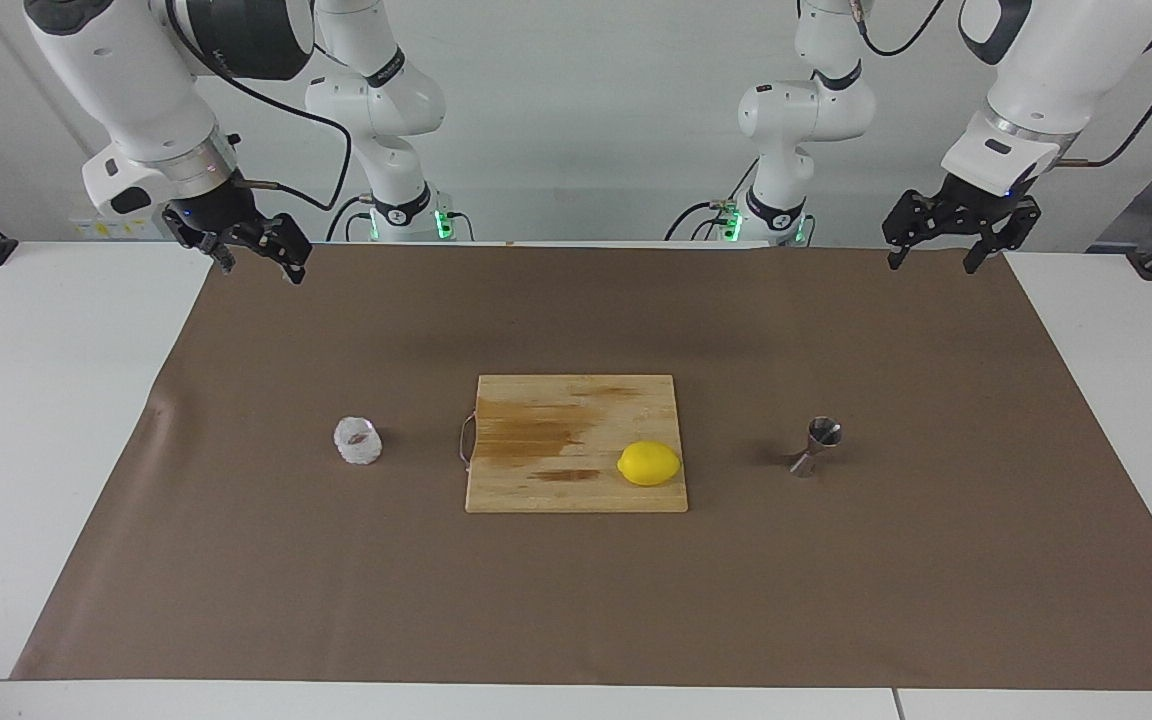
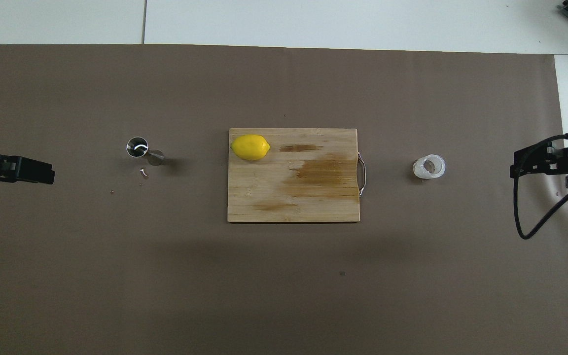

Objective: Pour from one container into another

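The small squat clear glass cup (image 1: 358, 441) with its knobbly whitish wall stands upright on the brown paper sheet (image 1: 576, 600), beside the handle end of the cutting board and apart from it, toward the right arm's end of the bench (image 1: 36, 400). Nothing holds it.

The right tool (image 1: 254, 247) hangs in the air over the middle of the sheet's side at the right arm's end, well apart from the board, its two fingers spread and empty. The left tool (image 1: 936, 252) hangs over the middle of the matching side at the left arm's end, fingers likewise parted and gripping nothing. In the overhead view the left tool (image 2: 22, 170) and right tool (image 2: 535, 162) each show at the picture's edge.

There is one cup, one jigger, one board, one lemon. The cup (image 2: 429, 167) is open at the top, with a faceted rim.

The small shiny steel hourglass-shaped jigger (image 1: 816, 447) stands upright on the sheet beside the board's plain end, toward the left arm's end of the bench; in the overhead view its round mouth (image 2: 137, 147) gleams.

The rectangular wooden cutting board (image 1: 556, 440) lies between cup and jigger, stained darker in patches, with a wire handle (image 1: 465, 441) facing the cup. One yellow lemon (image 1: 649, 464) rests on the board's corner nearest the jigger, farther from the robots.
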`<state>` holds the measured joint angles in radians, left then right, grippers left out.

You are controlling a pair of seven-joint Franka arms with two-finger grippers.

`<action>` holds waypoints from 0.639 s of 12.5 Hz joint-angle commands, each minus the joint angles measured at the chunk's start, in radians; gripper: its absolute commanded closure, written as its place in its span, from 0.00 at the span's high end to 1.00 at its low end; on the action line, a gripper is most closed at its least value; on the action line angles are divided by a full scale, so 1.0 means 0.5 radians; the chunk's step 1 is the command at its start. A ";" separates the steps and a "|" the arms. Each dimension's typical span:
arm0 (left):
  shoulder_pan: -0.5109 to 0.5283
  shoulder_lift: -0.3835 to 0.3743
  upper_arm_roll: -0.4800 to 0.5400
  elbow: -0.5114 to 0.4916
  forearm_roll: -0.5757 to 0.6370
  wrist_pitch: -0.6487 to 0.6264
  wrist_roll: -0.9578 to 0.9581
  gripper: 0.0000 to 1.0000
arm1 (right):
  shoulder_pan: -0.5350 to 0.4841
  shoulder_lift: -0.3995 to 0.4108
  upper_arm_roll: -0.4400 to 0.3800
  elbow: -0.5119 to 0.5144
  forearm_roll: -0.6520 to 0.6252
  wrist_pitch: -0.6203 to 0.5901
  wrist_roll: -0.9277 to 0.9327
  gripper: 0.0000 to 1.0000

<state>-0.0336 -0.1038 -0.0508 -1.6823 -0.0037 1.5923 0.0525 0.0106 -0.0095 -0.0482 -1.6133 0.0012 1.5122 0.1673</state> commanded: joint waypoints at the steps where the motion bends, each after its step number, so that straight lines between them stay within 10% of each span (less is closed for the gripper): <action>1: -0.009 -0.078 0.003 -0.102 0.017 0.067 -0.019 1.00 | -0.018 -0.009 0.008 -0.010 0.037 0.013 -0.031 1.00; 8: 0.006 -0.053 0.019 -0.124 -0.054 0.071 -0.041 1.00 | -0.018 -0.009 0.008 -0.010 0.037 0.013 -0.031 1.00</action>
<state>-0.0335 -0.1104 -0.0482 -1.7170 -0.0113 1.6193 0.0414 0.0106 -0.0094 -0.0482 -1.6133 0.0012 1.5122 0.1673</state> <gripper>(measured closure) 0.000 0.000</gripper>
